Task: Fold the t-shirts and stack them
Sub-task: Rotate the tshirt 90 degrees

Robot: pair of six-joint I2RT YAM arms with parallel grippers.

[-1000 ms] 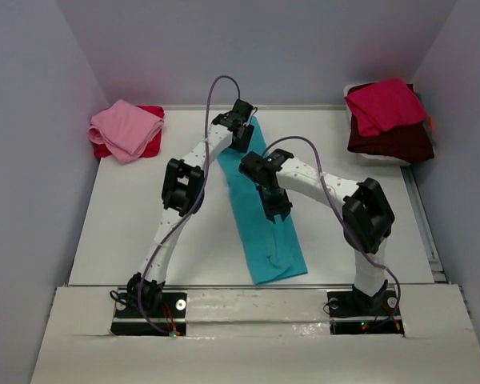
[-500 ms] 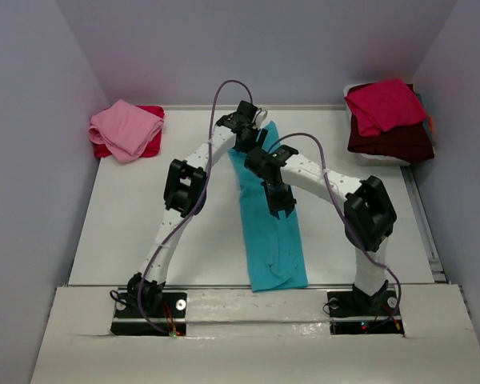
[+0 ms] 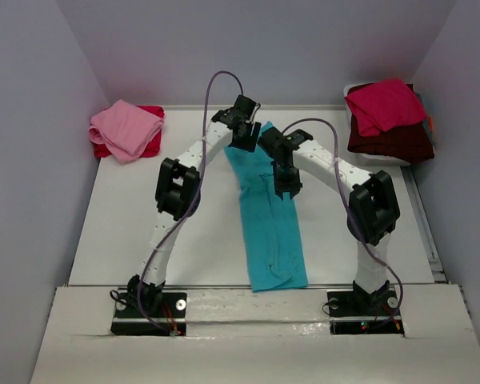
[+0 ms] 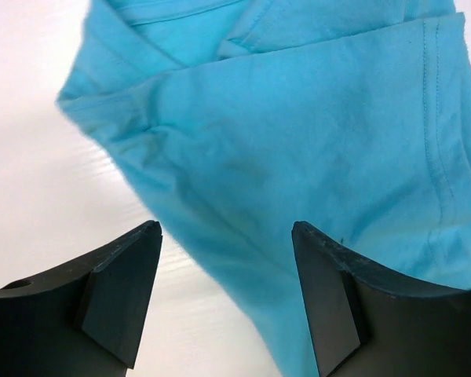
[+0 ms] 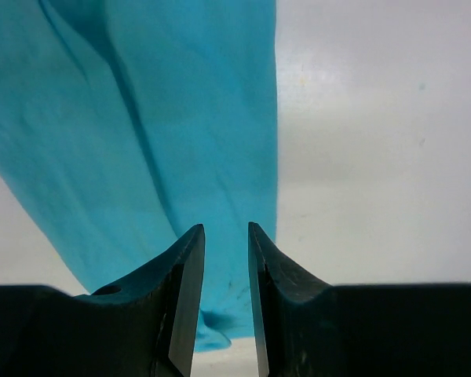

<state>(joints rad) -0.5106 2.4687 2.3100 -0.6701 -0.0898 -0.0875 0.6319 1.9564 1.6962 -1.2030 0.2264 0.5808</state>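
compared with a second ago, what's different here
The turquoise t-shirt swung from slanted to nearly straight, its far end shifting right. The right tool moved farther out over it; its jaws are open and empty. The left tool let go of the shirt's far end. The pink pile and crimson pile did not move.

Five t-shirts are pictured on one table (image 3: 144, 232): one turquoise shirt (image 3: 270, 232), one pink shirt (image 3: 126, 128), one red shirt (image 3: 151, 147), one crimson shirt (image 3: 384, 104), one dark maroon shirt (image 3: 392, 144). Two arms are counted, left arm (image 3: 176, 192) and right arm (image 3: 372, 210), with two grippers, left gripper (image 4: 224, 228) and right gripper (image 5: 226, 228).
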